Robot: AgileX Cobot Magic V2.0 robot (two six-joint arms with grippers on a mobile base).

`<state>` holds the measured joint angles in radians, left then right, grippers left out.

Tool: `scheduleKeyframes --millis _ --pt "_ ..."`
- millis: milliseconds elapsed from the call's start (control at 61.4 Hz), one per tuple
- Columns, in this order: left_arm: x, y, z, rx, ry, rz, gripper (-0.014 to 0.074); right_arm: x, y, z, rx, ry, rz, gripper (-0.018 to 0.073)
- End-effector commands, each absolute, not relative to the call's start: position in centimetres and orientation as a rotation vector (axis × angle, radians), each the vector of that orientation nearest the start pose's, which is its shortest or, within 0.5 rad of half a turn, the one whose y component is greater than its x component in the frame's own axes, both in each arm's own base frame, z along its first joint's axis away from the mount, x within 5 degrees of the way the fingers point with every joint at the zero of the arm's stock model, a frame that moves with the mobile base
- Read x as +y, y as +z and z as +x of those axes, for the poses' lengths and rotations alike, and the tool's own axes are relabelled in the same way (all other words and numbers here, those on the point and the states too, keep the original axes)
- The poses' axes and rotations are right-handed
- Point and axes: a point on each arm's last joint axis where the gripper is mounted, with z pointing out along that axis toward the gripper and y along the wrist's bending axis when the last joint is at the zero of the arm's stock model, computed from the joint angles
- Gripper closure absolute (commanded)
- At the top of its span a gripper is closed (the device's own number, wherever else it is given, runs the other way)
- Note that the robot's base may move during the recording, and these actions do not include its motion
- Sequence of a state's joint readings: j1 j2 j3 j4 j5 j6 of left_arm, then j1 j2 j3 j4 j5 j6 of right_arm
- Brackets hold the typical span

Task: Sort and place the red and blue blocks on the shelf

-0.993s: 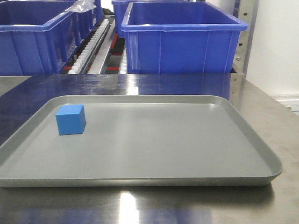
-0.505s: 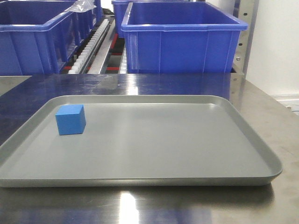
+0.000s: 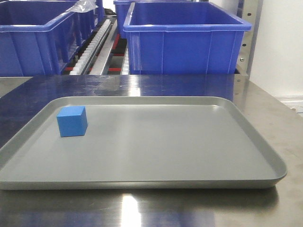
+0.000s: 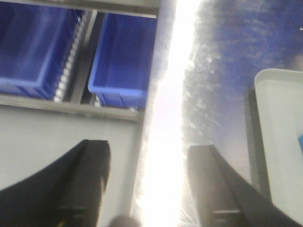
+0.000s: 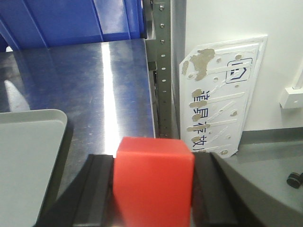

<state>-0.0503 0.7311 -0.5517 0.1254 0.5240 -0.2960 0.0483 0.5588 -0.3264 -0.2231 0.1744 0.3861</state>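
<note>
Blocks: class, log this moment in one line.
right end effector: shut on red block | left end effector: open, empty | blue block: on tray

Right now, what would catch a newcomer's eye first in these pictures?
The bright red block clamped in the right gripper, over the steel table near its edge. Then the lone blue block at the left of the grey tray, with big blue bins on the shelf behind.

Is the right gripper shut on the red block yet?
Shut: the right gripper has the red block between its fingers, touching both sides.
</note>
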Motion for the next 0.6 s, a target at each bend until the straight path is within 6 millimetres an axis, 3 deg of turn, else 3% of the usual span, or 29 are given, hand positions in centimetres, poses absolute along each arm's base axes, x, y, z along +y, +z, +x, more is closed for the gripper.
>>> scheduleKeyframes --millis 0,374,586 --pt "-0.5 30.2 15.3 2.135 -0.138 -0.221 0.0120 0.3 28.0 12.1 1.768 0.115 0.101 0.0512" --pt "-1.7 30.6 19.9 2.282 -0.279 -0.254 0.0125 0.3 28.0 12.1 1.768 0.115 0.101 0.0512" --pt "-3.4 30.3 21.8 2.357 -0.299 -0.162 0.0125 0.3 28.0 12.1 1.768 0.115 0.101 0.0512"
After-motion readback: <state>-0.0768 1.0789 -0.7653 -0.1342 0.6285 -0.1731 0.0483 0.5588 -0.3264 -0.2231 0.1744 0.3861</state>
